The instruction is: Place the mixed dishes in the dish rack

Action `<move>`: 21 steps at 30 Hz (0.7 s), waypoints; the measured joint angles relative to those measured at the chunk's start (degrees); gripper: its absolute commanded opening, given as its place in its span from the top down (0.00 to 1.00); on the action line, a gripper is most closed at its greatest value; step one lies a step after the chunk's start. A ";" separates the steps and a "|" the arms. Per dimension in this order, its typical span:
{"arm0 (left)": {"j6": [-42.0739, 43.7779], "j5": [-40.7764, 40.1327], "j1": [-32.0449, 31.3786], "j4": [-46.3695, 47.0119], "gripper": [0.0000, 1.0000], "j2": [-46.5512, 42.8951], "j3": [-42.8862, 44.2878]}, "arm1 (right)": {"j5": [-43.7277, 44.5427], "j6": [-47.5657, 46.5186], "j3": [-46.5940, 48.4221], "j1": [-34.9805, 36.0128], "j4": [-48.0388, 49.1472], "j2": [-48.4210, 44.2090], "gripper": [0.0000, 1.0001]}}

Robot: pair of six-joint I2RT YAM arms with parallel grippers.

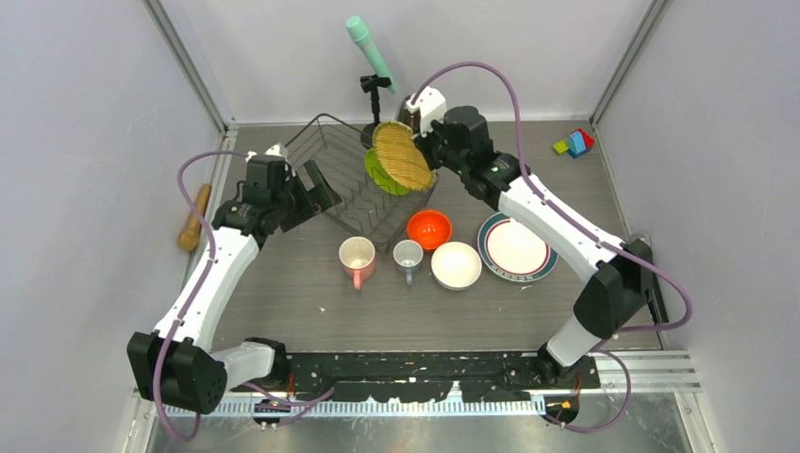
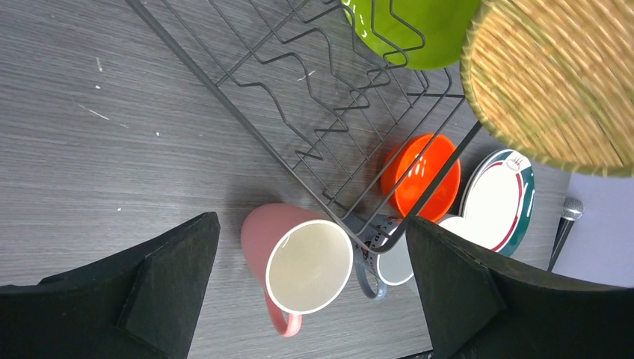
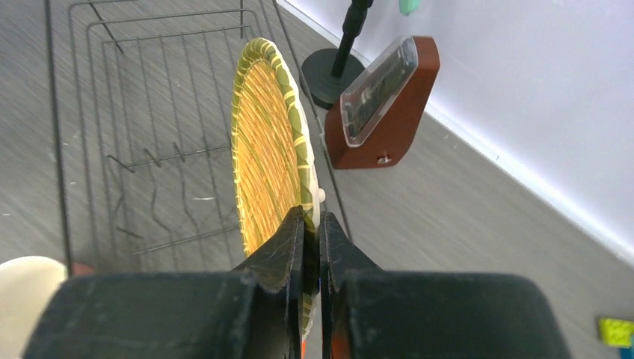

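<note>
My right gripper (image 1: 426, 151) is shut on the rim of the tan woven-pattern plate (image 1: 402, 155) and holds it on edge above the dark wire dish rack (image 1: 325, 159); the wrist view shows the plate (image 3: 265, 142) pinched between the jaws. The lime-green plate (image 1: 377, 174) stands in the rack behind it. My left gripper (image 1: 316, 193) is open and empty beside the rack's left side. In front of the rack stand the pink mug (image 1: 357, 258), small grey-blue mug (image 1: 408, 256), orange-red bowl (image 1: 429, 228), white bowl (image 1: 456, 265) and teal-rimmed plate (image 1: 515, 247).
A microphone on a stand (image 1: 373, 57) rises behind the rack. A brown wooden block with a clear panel (image 3: 381, 105) stands by the back wall. A wooden rolling pin (image 1: 194, 217) lies at the left edge. Coloured blocks (image 1: 575, 143) sit far right.
</note>
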 measured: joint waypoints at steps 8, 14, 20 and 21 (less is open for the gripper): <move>-0.13 -1.68 0.00 0.07 0.03 -1.07 -1.38 | 1.29 -10.14 2.51 2.10 5.81 8.00 1.00; -0.42 -2.47 0.00 0.07 0.03 -1.20 -1.42 | 1.70 -14.38 4.50 3.34 8.39 12.09 1.00; -0.46 -2.75 0.00 0.07 0.03 -1.22 -1.44 | 2.95 -16.70 4.55 5.01 11.21 13.68 1.00; -0.48 -2.82 0.00 0.07 0.03 -1.22 -1.44 | 3.28 -16.90 4.55 5.29 11.67 13.99 1.00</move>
